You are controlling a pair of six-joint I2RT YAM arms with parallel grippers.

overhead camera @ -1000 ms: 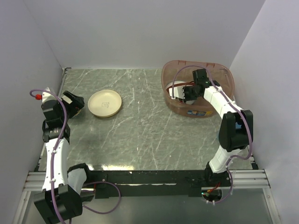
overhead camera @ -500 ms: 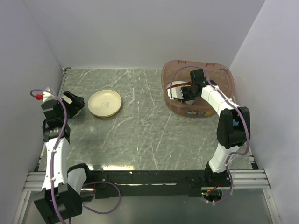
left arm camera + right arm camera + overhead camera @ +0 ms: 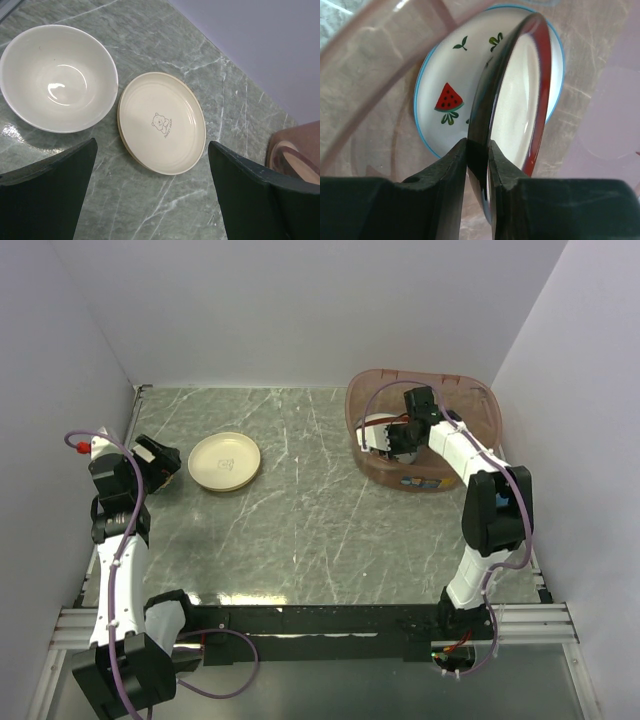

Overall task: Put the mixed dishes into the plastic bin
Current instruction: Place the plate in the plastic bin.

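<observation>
While the left gripper hung wide open, holding nothing, over the small cream bowl and the pale yellow plate on the table, the right gripper pinched the red bowl by its rim inside the plastic bin, just above the watermelon plate.

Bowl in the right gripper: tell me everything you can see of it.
The bowl is glossy, like glazed ceramic or hard plastic: white inside, red along its far rim, dark on its near side. It is tipped on edge inside the pinkish see-through bin, its rim pinched between the fingers of the right gripper. Behind it lies a white, blue-rimmed plate with watermelon prints; whether they touch cannot be told.
</observation>
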